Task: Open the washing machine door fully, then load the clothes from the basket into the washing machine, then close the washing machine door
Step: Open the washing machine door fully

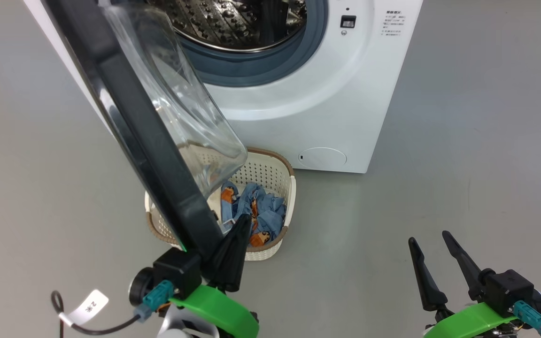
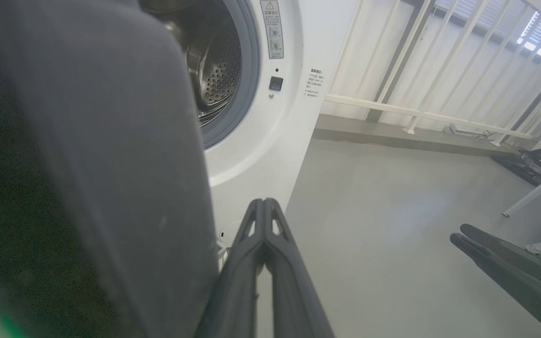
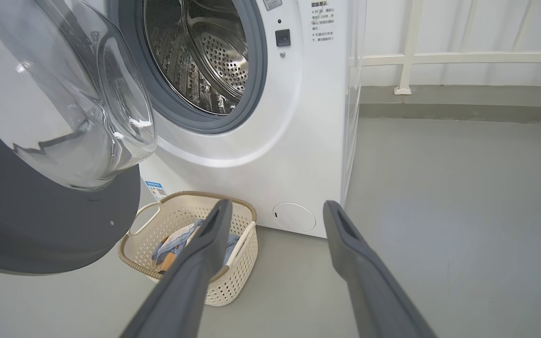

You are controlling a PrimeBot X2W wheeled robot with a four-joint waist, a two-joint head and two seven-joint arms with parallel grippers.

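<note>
Head view looks down on the washing machine door (image 1: pixel 148 141), which stands open across the upper left. Its glass bowl hangs over the basket (image 1: pixel 292 188) at frame centre, where the clothes (image 1: pixel 263 213) lie. The left gripper (image 1: pixel 243 221), jaws pressed together on nothing, is just beside the door's lower rim; whether it touches, I cannot tell. The right gripper (image 1: pixel 428 237), at lower right, is spread wide and empty. Left wrist view adds a white railing (image 2: pixel 416 112) at upper right, behind the washing machine (image 2: pixel 270 155). Right wrist view adds the door's grey inner face and a small blue label (image 3: pixel 156 189) near the basket handle.
</note>
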